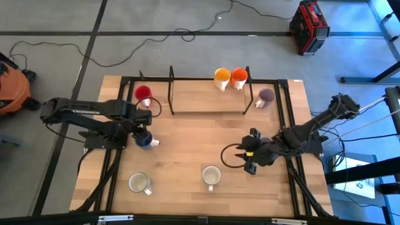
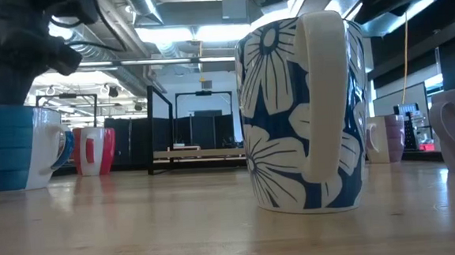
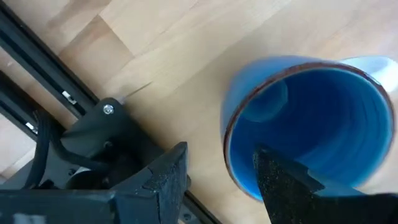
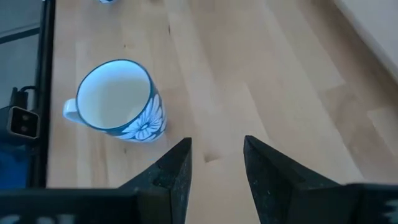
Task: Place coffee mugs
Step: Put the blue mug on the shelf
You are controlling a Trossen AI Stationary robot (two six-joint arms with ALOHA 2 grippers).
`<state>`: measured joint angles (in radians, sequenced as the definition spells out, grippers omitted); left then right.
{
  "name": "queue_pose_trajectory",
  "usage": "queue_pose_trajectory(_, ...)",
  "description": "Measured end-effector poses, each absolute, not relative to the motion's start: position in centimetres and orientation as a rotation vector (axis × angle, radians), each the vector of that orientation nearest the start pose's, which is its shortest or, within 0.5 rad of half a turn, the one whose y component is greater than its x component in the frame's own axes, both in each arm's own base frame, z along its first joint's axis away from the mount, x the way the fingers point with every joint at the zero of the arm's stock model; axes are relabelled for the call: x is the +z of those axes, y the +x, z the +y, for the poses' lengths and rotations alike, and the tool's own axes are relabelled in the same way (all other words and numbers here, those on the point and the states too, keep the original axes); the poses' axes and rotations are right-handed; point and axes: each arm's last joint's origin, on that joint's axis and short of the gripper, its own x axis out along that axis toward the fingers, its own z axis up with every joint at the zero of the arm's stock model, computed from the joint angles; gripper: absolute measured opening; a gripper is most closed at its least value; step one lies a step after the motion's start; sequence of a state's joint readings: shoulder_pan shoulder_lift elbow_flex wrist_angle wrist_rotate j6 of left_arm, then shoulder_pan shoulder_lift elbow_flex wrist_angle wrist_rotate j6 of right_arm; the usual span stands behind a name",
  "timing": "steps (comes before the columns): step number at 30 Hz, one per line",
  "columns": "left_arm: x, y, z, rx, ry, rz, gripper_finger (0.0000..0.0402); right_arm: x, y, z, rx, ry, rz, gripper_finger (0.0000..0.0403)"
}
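Observation:
The blue mug (image 1: 146,142) stands upright on its base at the table's left, with its white handle (image 2: 52,146) showing in the low view. My left gripper (image 3: 221,180) is open above it, pointing down, with one finger inside the mug and one outside. My right gripper (image 4: 216,163) is open over bare wood at the right, with a blue-and-white flowered mug (image 4: 119,102) ahead of it. Red (image 1: 143,94), yellow-orange (image 1: 222,78), orange (image 1: 239,77) and purple (image 1: 265,97) mugs stand by the far rack. My left gripper comes at the blue mug from above, astride the wall at its rim (image 3: 231,146): one finger (image 3: 283,183) is inside the hollow and the other (image 3: 166,177) is outside with a gap to the wall. I cannot tell whether the inner finger touches. The mug stands on the table.
A black frame rack (image 1: 206,112) stands across the far half of the table. A pale mug (image 1: 139,182) stands near the front left and the flowered mug (image 1: 211,177) near the front middle. Bare wood (image 1: 194,140) lies between the arms. Black rails (image 3: 37,56) run along the table's sides.

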<state>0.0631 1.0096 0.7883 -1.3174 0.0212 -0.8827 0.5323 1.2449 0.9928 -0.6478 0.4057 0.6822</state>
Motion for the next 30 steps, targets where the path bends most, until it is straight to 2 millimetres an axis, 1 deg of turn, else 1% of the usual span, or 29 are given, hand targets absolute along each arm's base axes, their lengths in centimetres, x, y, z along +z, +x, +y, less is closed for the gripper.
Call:
queue_pose_trajectory(3,22.4,13.7,0.8,0.708,-0.762,1.44,0.0176,27.7,21.9,11.4,-0.175,0.222,0.78,0.0133)
queue_pose_trajectory(5,21.7,13.8,0.7,0.677,-0.757,1.466,0.0175,27.7,21.8,11.4,-0.18,0.218,0.778,0.0133)
queue_pose_trajectory(9,21.1,14.4,0.7,0.63,-0.746,1.454,0.0156,27.7,21.8,11.3,-0.208,0.204,0.763,0.0133)
queue_pose_trajectory(11,21.1,14.8,0.7,0.597,-0.733,1.438,0.0138,27.7,21.9,11.2,-0.221,0.197,0.754,0.0133)
queue_pose_trajectory(14,20.9,15.2,0.8,0.527,-0.665,1.446,0.0105,27.7,21.9,11.2,-0.224,0.196,0.752,0.0133)
queue_pose_trajectory(20,20.3,16.6,0.9,0.392,-0.535,1.421,0.0024,27.8,21.9,11.2,-0.236,0.194,0.74,0.0133)
queue_pose_trajectory(22,20.2,16.8,0.9,0.373,-0.514,1.43,0.0013,27.8,21.9,11.2,-0.236,0.194,0.74,0.0133)
queue_pose_trajectory(25,20.5,17.3,0.9,0.343,-0.477,1.437,0.0014,27.8,21.9,11.2,-0.236,0.195,0.74,0.0133)
queue_pose_trajectory(26,20.8,17.7,0.9,0.327,-0.463,1.426,0.0014,27.8,21.9,11.2,-0.235,0.197,0.738,0.0133)
queue_pose_trajectory(30,23.5,19.5,1.1,0.281,-0.39,1.329,0.0012,27.8,21.9,11.2,-0.233,0.198,0.74,0.0133)
